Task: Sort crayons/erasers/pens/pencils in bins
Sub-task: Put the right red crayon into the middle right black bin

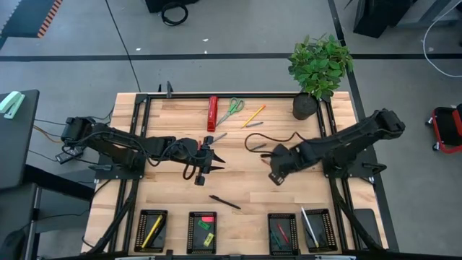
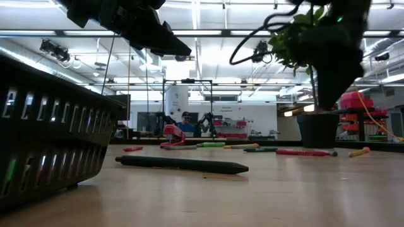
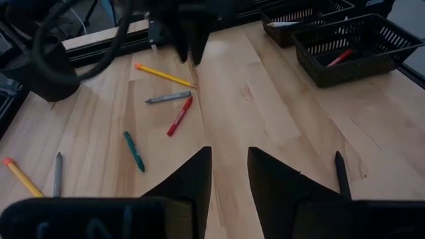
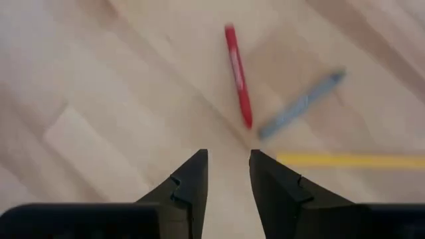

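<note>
My left gripper [image 1: 206, 165] hovers open over the table's middle with nothing between its fingers [image 3: 229, 174]. My right gripper [image 1: 276, 175] hangs open, pointing steeply down, just right of centre, also with nothing in it [image 4: 229, 174]. Beneath and ahead of it lie flat a red crayon [image 4: 238, 73], a grey-blue crayon [image 4: 302, 105] and a yellow pencil [image 4: 352, 160]. A black pen [image 1: 225, 202] lies flat nearer the front. Four black bins [image 1: 151, 230] [image 1: 203, 231] [image 1: 283, 232] [image 1: 316, 230] line the near edge, with sticks and small erasers [image 1: 207, 219] inside.
At the far side lie a red bar tool [image 1: 212, 113], green-handled scissors [image 1: 231, 110] and a yellow pencil [image 1: 253, 115]. A potted plant [image 1: 317, 68] stands at the far right corner. A teal stick [image 3: 133, 151], an orange pencil [image 3: 20, 176] and a grey stick [image 3: 58, 174] lie loose.
</note>
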`<state>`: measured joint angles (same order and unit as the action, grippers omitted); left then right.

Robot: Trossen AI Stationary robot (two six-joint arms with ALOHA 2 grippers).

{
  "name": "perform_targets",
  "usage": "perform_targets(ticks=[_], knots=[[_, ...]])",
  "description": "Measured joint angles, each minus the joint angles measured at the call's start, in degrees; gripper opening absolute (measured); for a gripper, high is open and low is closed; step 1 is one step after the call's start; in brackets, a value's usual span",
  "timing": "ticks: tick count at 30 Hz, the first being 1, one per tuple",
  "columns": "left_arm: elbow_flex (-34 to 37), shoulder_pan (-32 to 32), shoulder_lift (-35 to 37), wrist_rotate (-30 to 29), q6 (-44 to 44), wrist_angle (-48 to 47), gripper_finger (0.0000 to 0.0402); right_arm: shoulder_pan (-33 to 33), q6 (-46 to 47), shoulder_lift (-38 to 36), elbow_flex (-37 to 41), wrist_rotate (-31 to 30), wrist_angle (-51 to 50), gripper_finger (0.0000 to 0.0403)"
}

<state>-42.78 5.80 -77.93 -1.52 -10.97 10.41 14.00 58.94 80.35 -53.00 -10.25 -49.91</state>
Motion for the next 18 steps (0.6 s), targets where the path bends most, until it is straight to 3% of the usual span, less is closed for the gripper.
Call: perform_targets(ticks=[7, 13, 18], knots=[[0.0, -0.15, 0.0, -1.16, -4.51, 1.44, 0.0107, -6.96, -16.15, 3.86, 4.65, 6.47, 9.16, 0.0117], [0.0, -2.68, 0.0, -1.46, -4.66, 2.94, 0.0107, -8.93, -26.82, 7.89, 4.95, 6.04, 12.0, 0.0117], [0.04, -5.54, -1.06, -1.46, -2.78, 3.65, 0.0107, -10.8, -30.46, 10.19, 4.9, 5.78, 12.18, 0.0117]])
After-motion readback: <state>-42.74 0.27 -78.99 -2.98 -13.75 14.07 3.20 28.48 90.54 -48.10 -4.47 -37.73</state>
